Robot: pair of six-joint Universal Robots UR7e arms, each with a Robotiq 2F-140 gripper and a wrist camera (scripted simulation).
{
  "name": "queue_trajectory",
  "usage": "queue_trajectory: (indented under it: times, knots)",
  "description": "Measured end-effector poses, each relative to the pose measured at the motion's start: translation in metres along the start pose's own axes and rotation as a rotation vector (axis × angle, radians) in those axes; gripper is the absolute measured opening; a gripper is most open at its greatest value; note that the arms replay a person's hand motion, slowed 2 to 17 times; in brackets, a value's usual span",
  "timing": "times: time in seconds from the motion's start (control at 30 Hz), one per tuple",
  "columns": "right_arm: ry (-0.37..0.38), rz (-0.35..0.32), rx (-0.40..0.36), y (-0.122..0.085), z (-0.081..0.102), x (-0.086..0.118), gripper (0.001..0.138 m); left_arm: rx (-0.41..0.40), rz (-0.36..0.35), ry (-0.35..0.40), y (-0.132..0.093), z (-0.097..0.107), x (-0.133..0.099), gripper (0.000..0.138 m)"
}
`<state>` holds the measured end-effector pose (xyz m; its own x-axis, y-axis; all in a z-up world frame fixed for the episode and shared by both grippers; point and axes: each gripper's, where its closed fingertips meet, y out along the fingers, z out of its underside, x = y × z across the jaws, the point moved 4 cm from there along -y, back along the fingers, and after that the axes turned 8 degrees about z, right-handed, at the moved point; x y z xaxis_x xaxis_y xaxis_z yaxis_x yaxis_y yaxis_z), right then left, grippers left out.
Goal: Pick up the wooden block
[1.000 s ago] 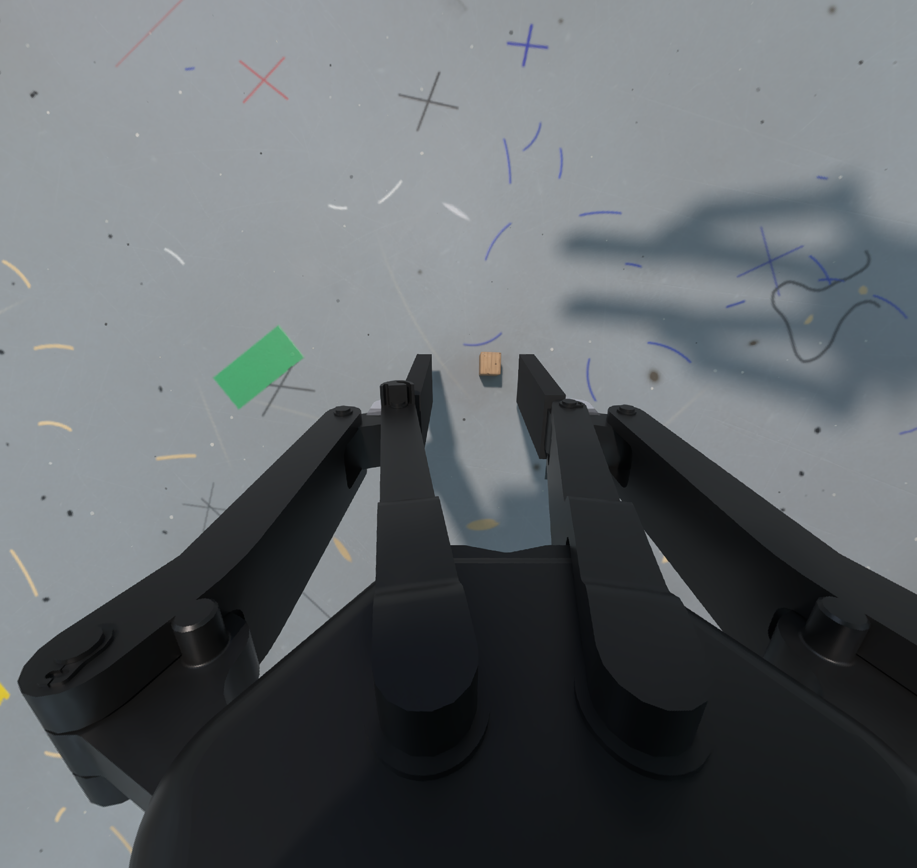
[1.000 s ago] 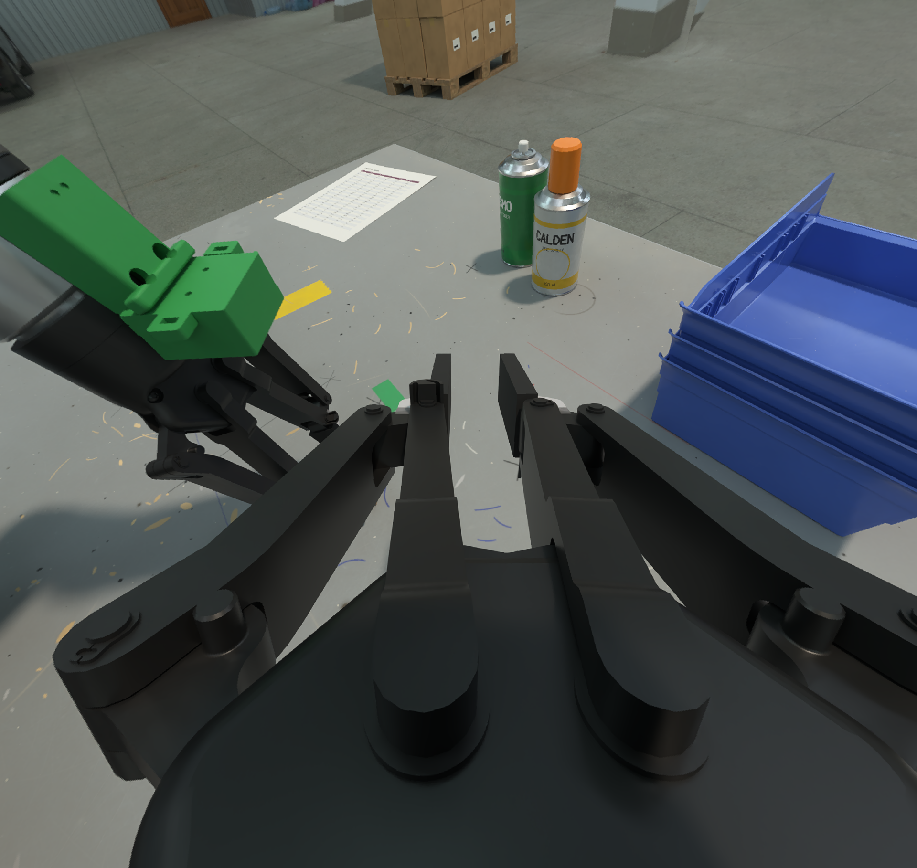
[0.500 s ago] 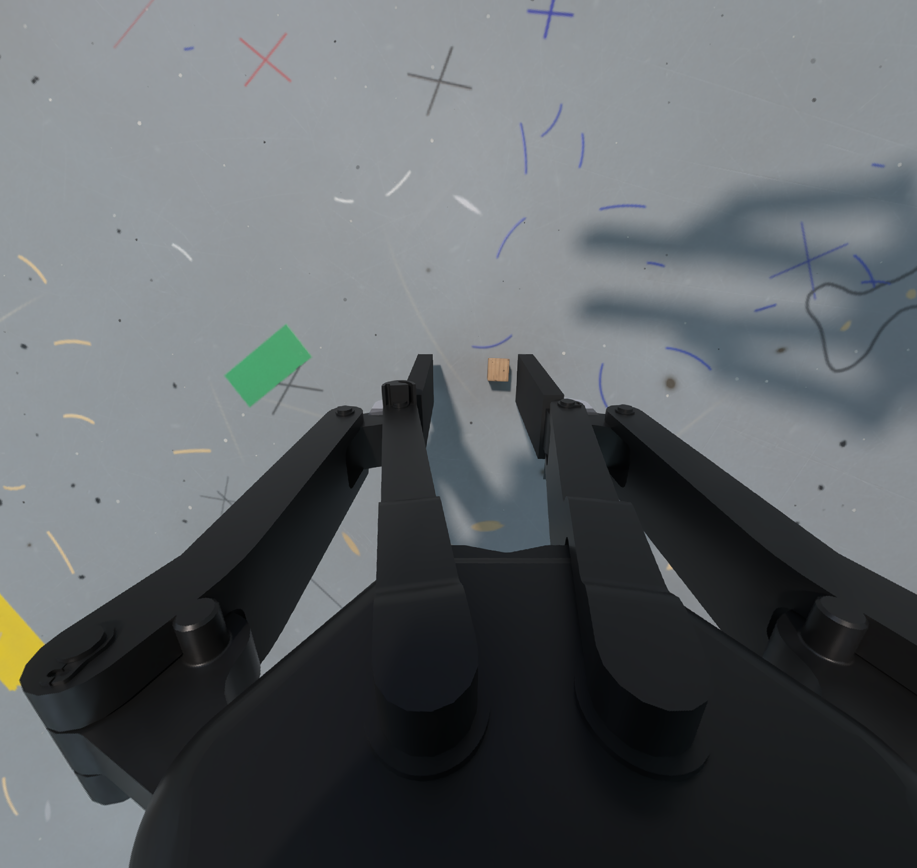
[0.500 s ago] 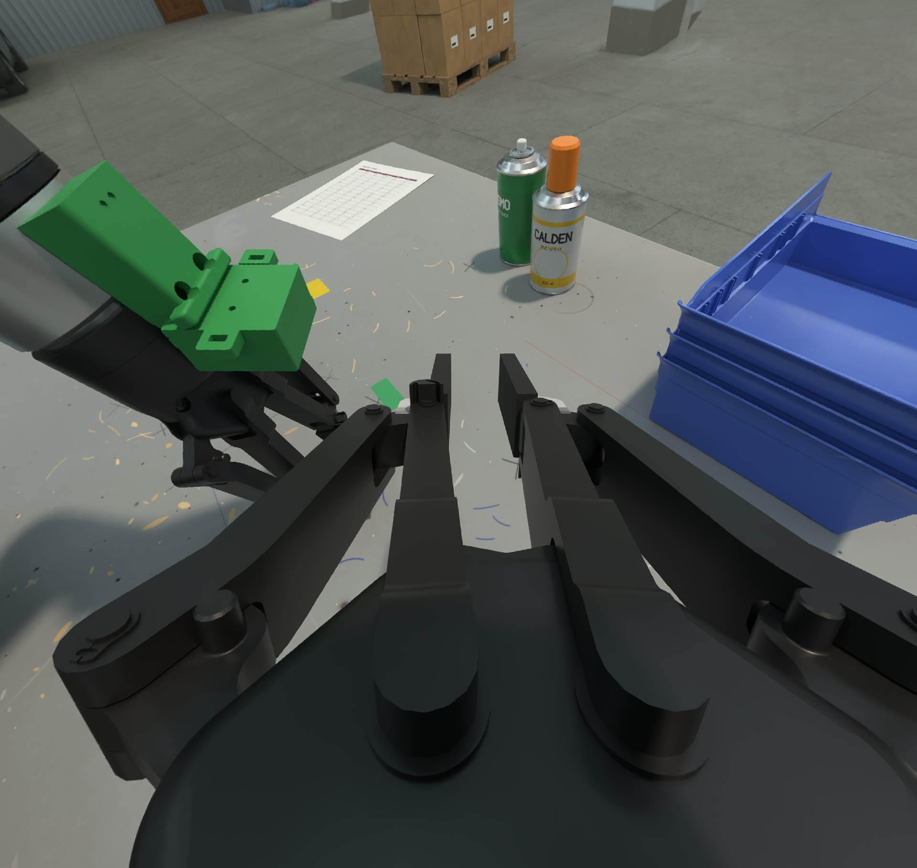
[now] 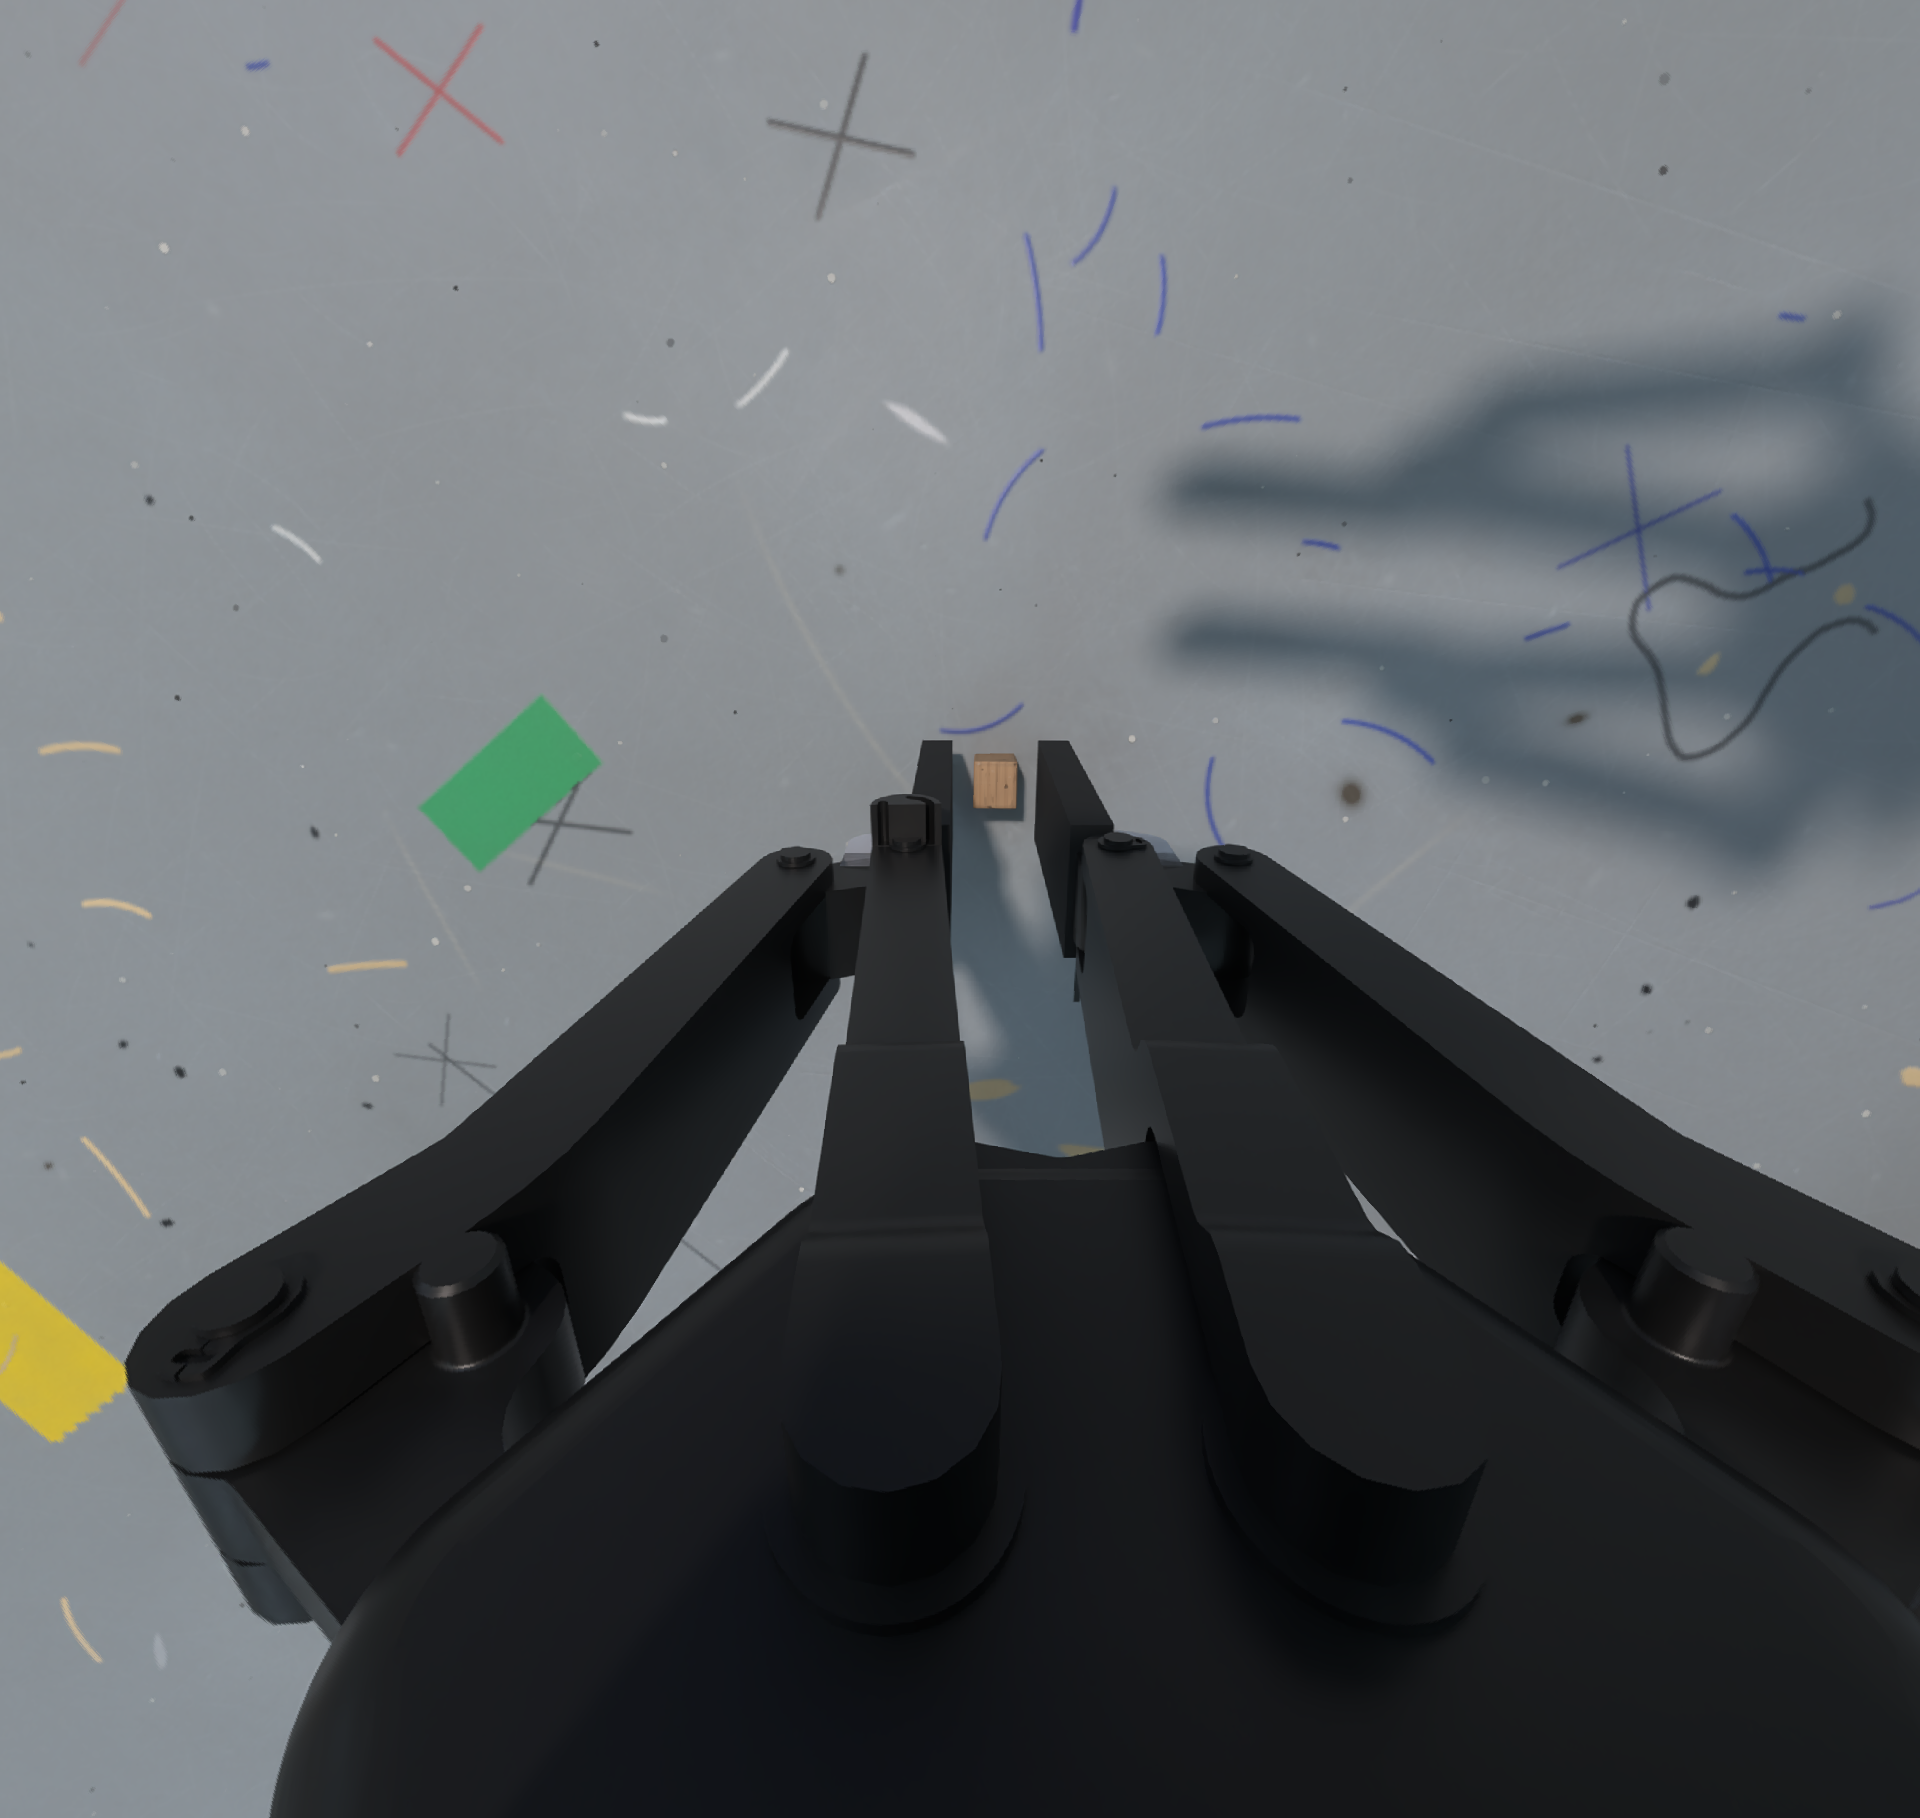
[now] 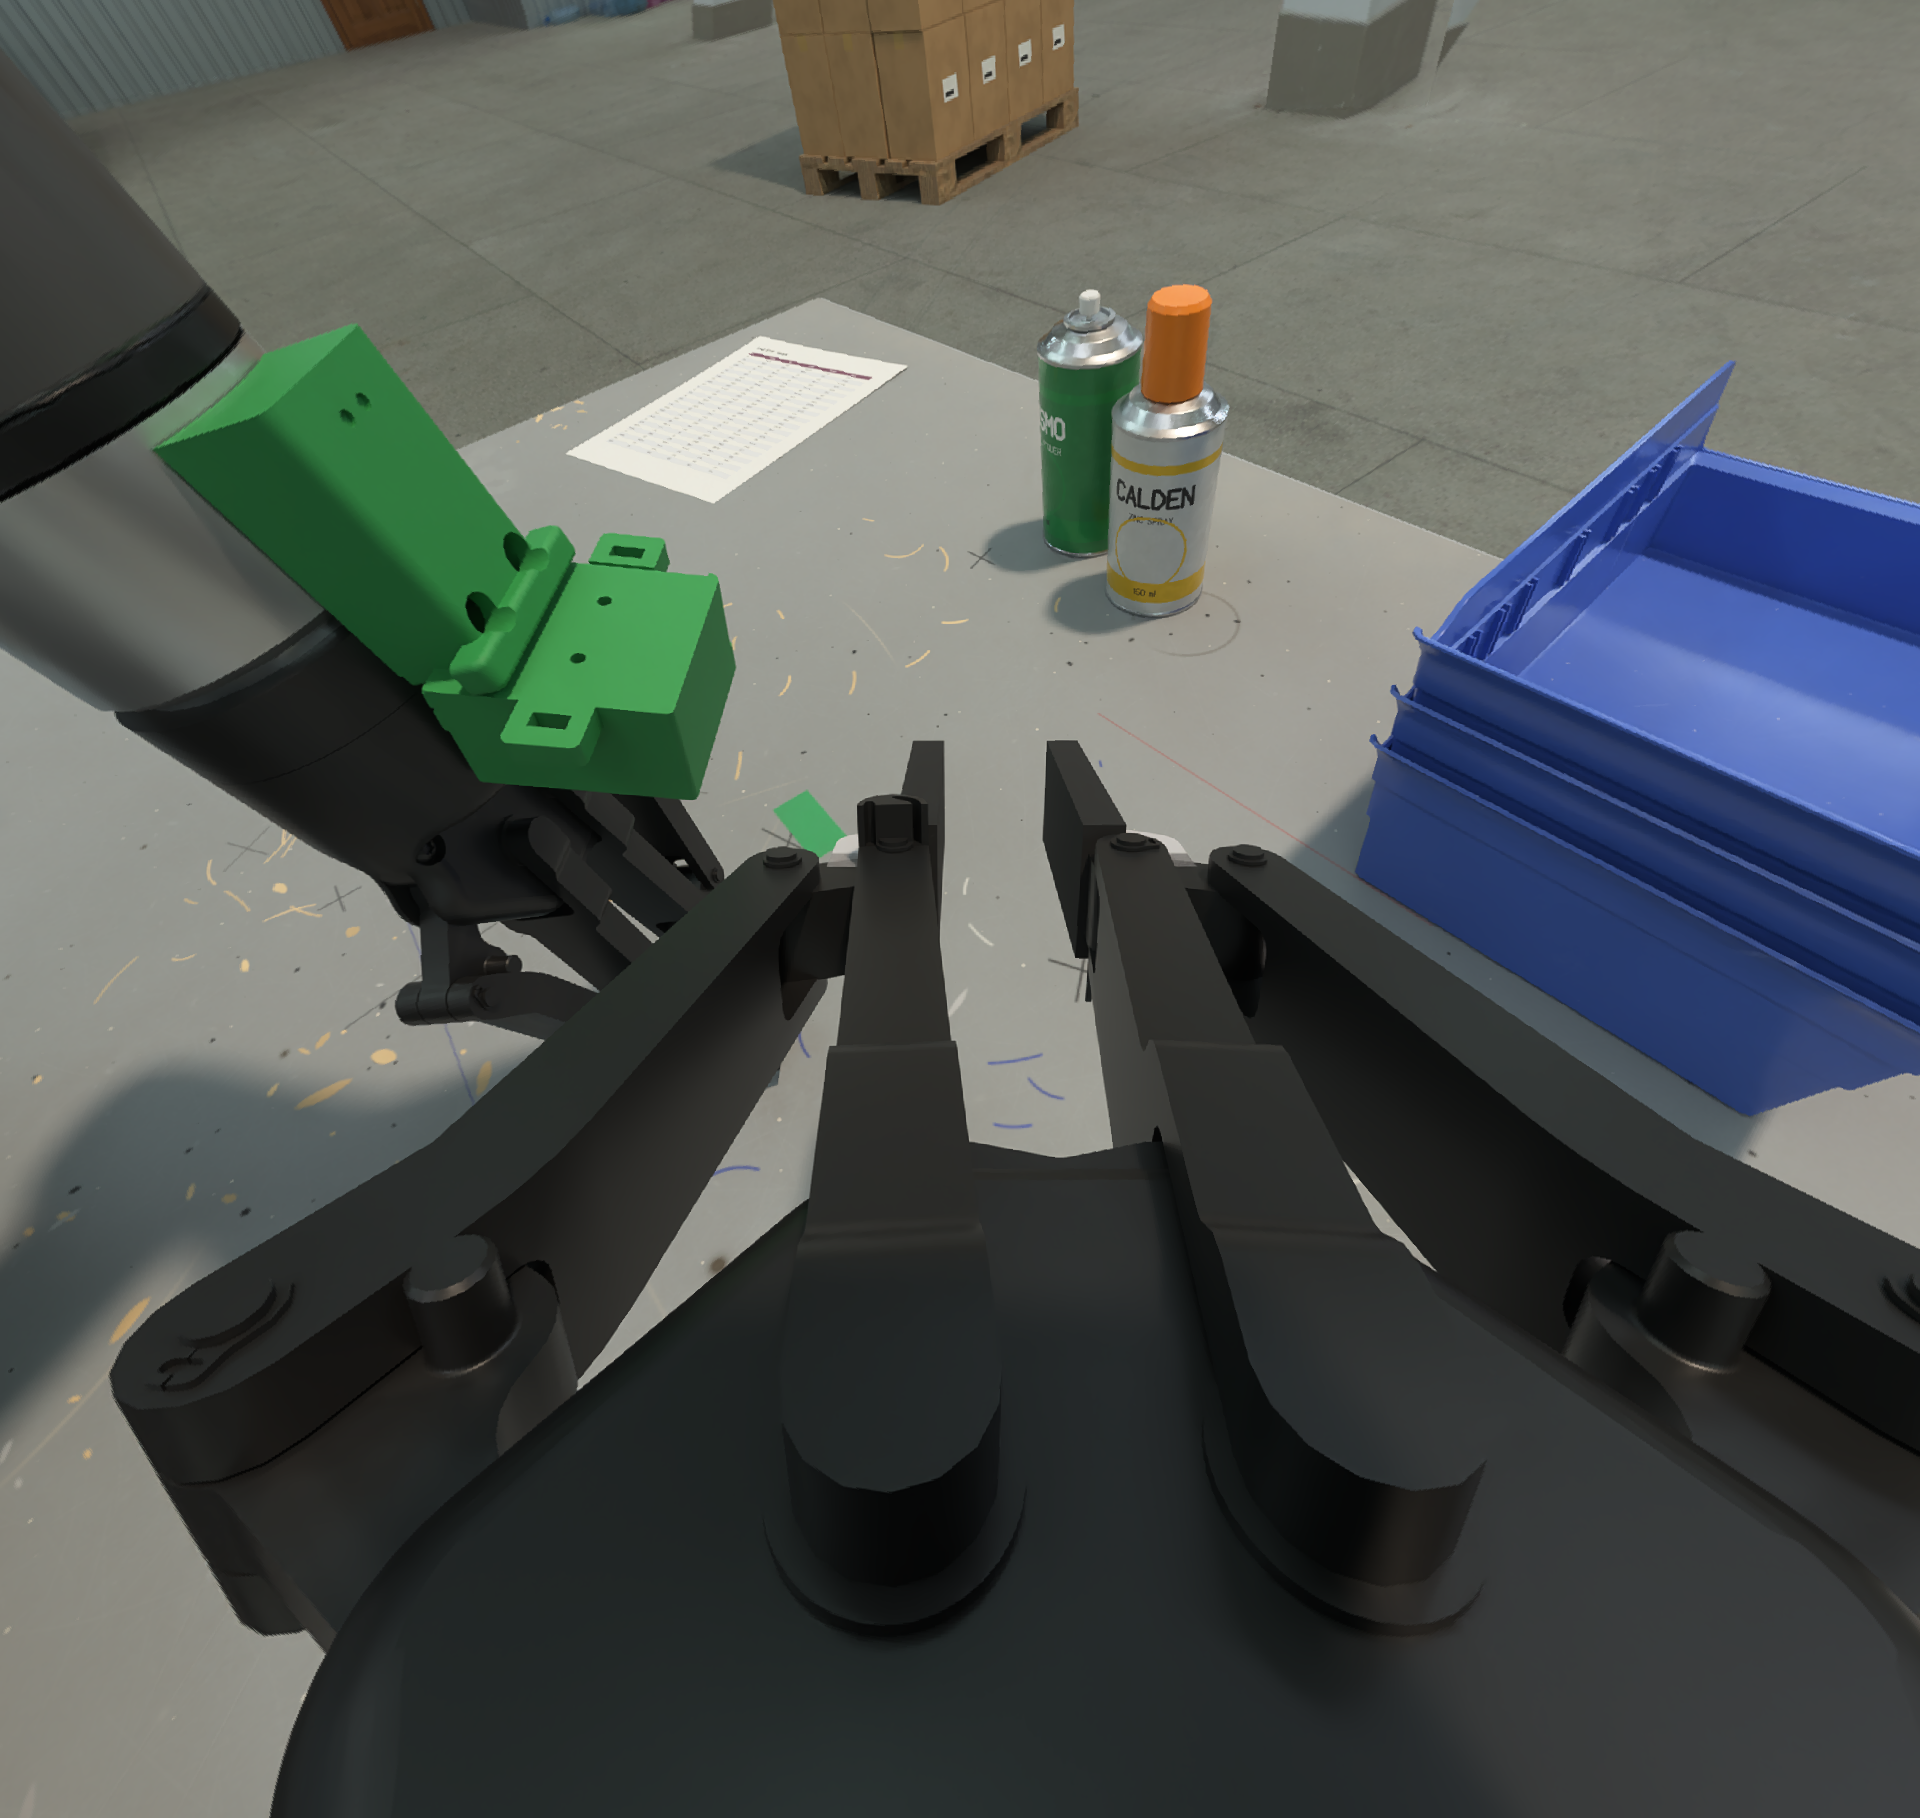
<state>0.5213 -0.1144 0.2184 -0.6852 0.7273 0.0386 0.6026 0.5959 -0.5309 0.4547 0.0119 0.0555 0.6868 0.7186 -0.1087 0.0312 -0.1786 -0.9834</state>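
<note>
The wooden block is a small light-brown cube lying on the grey table. In the left wrist view it shows in the gap between my left gripper's fingertips, level with them. The left jaws stand apart and touch nothing. My right gripper is open and empty above the table. The right wrist view shows the left arm with its green mount tilted down at the left. The block does not show in that view.
A green tape patch and a yellow one lie left of the block. Two spray cans and a paper sheet are at the far side. Stacked blue bins stand at the right.
The left gripper has shifted over the table, so the block now sits centred between its fingertips. In the right wrist view the left arm has moved rightward and closer. The right gripper stayed still.
</note>
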Motion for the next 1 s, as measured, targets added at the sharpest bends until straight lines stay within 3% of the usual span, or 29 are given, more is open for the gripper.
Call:
queue_trajectory:
  times: [0.2,0.47,1.0]
  knots:
    - [0.002,0.003,0.0,-0.001,0.0,-0.002,0.026,-0.004,0.009,0.001,0.001,-0.003,0.0,0.013]
    - [0.01,0.012,-0.008,-0.004,0.001,-0.006,0.026,-0.032,0.035,0.006,0.0,-0.004,0.002,0.011]
    - [0.066,0.019,-0.066,-0.012,-0.001,-0.02,0.026,-0.183,0.183,-0.052,-0.01,0.0,0.011,0.011]
